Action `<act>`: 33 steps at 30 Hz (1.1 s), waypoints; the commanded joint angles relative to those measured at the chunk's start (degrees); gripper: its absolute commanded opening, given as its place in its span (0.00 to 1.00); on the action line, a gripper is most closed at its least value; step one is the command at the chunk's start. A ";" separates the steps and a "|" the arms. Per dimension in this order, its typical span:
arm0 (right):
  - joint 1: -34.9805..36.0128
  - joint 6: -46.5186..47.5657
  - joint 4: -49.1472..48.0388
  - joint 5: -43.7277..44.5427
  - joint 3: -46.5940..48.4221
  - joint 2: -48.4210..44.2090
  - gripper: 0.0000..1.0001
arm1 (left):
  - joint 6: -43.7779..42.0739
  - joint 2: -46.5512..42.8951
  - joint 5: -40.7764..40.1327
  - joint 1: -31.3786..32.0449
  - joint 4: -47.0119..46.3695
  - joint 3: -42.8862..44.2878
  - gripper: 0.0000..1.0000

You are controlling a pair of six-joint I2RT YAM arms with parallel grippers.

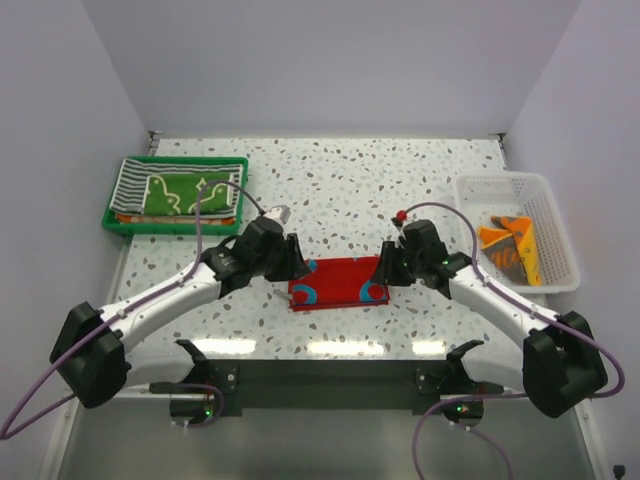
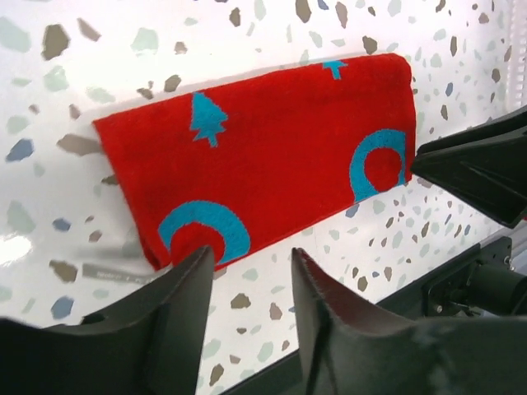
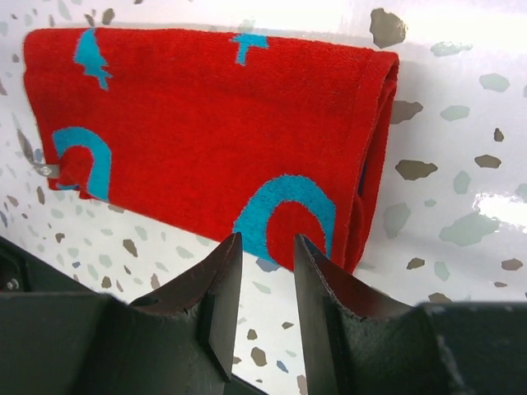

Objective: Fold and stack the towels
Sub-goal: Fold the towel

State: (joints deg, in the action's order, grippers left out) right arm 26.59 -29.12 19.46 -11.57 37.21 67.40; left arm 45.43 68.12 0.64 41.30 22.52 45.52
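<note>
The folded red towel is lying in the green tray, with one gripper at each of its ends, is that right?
Not quite. The red towel lies folded on the speckled table, not in the green tray, as the top view shows. The left gripper and right gripper do sit at its ends.

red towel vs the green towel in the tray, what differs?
Place: the red towel lies alone on the table, while the green towel sits in the green tray on top of a striped towel.
Pattern: the red towel carries blue rings and tree shapes, and the green towel has white line drawings.
Shared: both are folded and lie flat.
</note>
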 commanded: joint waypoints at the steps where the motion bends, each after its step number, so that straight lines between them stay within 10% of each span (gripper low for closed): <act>1: 0.13 -1.90 -4.69 -1.70 -2.14 2.64 0.35 | -2.28 6.14 3.91 0.36 -5.72 0.81 0.45; 7: -0.74 -3.65 -8.64 4.09 -8.28 5.29 0.28 | -0.79 12.74 5.15 0.80 -11.79 -6.73 0.30; 21: -2.24 0.38 -2.93 2.70 2.85 0.89 0.28 | 0.27 10.37 4.19 0.80 -12.68 -11.50 0.29; 33: -3.56 0.47 -16.02 8.40 4.19 20.13 0.20 | 1.24 9.58 3.75 0.98 -13.38 -12.56 0.33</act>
State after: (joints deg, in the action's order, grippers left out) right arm 24.01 -29.52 8.54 -6.24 42.37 84.93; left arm 45.95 79.18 5.69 41.98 9.72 34.09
